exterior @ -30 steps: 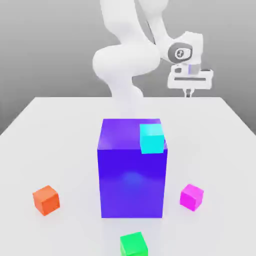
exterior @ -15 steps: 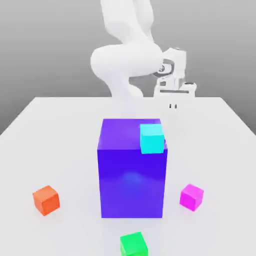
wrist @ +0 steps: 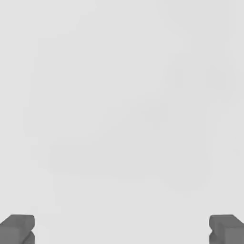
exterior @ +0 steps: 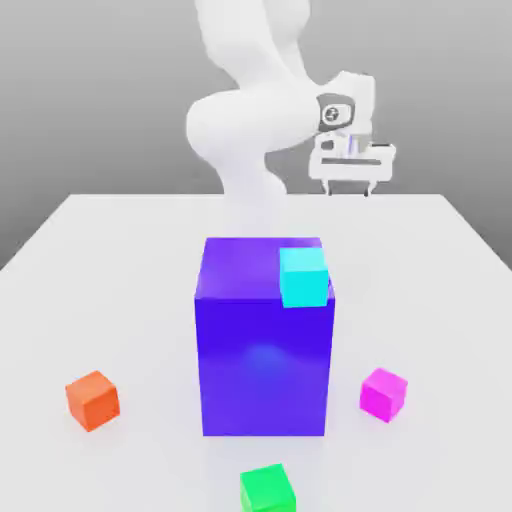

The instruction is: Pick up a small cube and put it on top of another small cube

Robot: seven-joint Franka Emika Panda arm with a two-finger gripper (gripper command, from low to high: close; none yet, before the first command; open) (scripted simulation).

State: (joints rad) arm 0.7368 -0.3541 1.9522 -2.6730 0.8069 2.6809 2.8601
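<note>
While hanging above the table (exterior: 440,250), the jaws stand wide apart, holding nothing.

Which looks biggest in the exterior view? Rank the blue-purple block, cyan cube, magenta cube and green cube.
1. blue-purple block, by far
2. cyan cube and green cube: alike; nearness to the camera makes it unsure
3. magenta cube, slightly smaller-looking
</note>
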